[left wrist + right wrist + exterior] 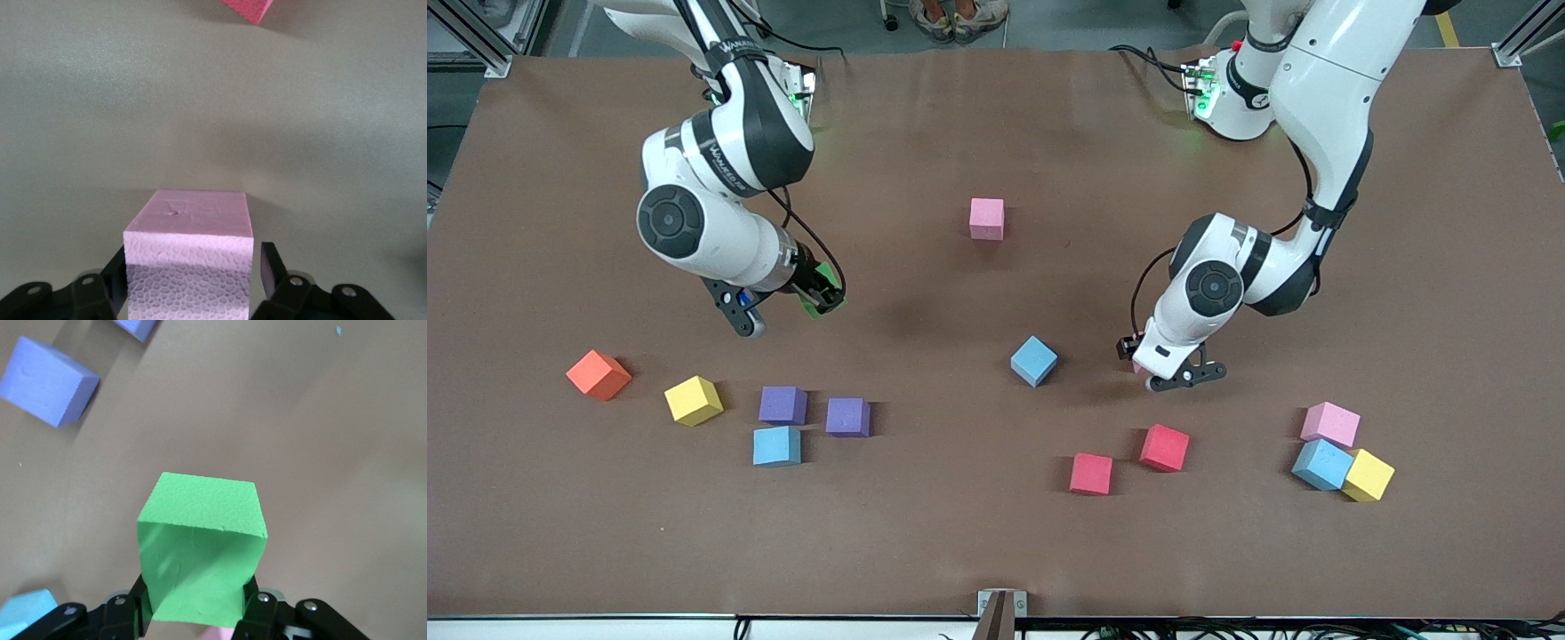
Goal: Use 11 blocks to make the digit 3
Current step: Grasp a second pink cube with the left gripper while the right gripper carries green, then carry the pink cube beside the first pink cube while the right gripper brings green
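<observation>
My right gripper (pixel 823 298) is shut on the green cube (pixel 815 307), also in the right wrist view (pixel 200 533), and holds it above bare table. My left gripper (pixel 1141 356) is open and straddles a pink cube (pixel 190 220) on the table, with a gap at one finger (pixel 269 267); that cube is mostly hidden in the front view. Loose on the table are a pink cube (pixel 987 218), a light blue cube (pixel 1034 360), two purple cubes (pixel 783 404) (pixel 847 416), a light blue cube (pixel 776 445) and a yellow cube (pixel 694 400).
Two red cubes (pixel 1091 473) (pixel 1164 447) lie nearer the front camera than the left gripper. A pink (pixel 1330 424), a light blue (pixel 1322 464) and a yellow cube (pixel 1368 475) cluster at the left arm's end. An orange cube (pixel 599 374) lies at the right arm's end.
</observation>
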### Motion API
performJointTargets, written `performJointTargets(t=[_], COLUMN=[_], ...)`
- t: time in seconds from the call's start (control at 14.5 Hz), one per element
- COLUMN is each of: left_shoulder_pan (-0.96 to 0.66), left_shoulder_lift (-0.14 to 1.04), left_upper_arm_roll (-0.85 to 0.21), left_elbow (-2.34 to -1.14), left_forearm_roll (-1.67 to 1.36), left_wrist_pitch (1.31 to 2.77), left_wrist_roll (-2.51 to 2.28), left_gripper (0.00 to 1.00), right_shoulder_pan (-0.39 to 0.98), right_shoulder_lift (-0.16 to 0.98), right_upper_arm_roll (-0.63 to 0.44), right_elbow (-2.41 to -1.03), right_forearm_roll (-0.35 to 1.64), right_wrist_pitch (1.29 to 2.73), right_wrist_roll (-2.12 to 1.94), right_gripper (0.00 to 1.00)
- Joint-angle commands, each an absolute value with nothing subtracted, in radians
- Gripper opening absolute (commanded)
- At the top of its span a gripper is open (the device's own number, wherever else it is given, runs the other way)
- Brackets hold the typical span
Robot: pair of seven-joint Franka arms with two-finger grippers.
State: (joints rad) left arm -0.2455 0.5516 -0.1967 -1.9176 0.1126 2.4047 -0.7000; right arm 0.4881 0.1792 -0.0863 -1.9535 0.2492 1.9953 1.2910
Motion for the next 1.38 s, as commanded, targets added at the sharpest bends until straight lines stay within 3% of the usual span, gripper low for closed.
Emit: performJointTargets(t=[0.0, 0.14, 0.28, 0.41, 0.62, 0.97, 1.31], left_shoulder_pan=[-0.238, -0.216, -0.233, -0.23, -0.239, -0.313, -0.42], left_shoulder_lift=[0.543, 0.506, 0.474, 0.447, 0.437, 0.488, 0.525], left_upper_arm_roll=[-0.198, -0.201, -0.21, -0.265, -0.336, -0.394, -0.39], left_elbow=[-1.914, -1.913, -1.904, -1.896, -1.894, -1.899, -1.922], left_forearm_roll=[0.106, 0.097, 0.097, 0.092, 0.002, -0.067, -0.055], left_wrist_pitch=[2.402, 2.375, 2.279, 2.179, 2.145, 2.261, 2.339], left_wrist_roll=[-0.716, -0.914, -1.209, -1.421, -1.737, -2.121, -2.432], left_gripper=[0.25, 0.08, 0.02, 0.01, 0.01, 0.01, 0.01], right_shoulder_pan=[0.495, 0.482, 0.468, 0.468, 0.469, 0.482, 0.515], right_shoulder_lift=[0.025, 0.012, 0.014, 0.015, 0.02, 0.093, 0.15], right_upper_arm_roll=[-0.008, 0.076, 0.124, 0.152, 0.187, 0.304, 0.313], right_elbow=[-2.23, -2.308, -2.359, -2.402, -2.418, -2.447, -2.451], right_forearm_roll=[0.265, 0.265, 0.332, 0.513, 0.621, 0.716, 0.735], right_wrist_pitch=[2.214, 2.32, 2.396, 2.462, 2.47, 2.627, 2.695], right_wrist_roll=[1.463, 1.599, 1.652, 1.649, 1.649, 1.647, 1.651], right_gripper=[0.0, 0.0, 0.0, 0.0, 0.0, 0.0, 0.0])
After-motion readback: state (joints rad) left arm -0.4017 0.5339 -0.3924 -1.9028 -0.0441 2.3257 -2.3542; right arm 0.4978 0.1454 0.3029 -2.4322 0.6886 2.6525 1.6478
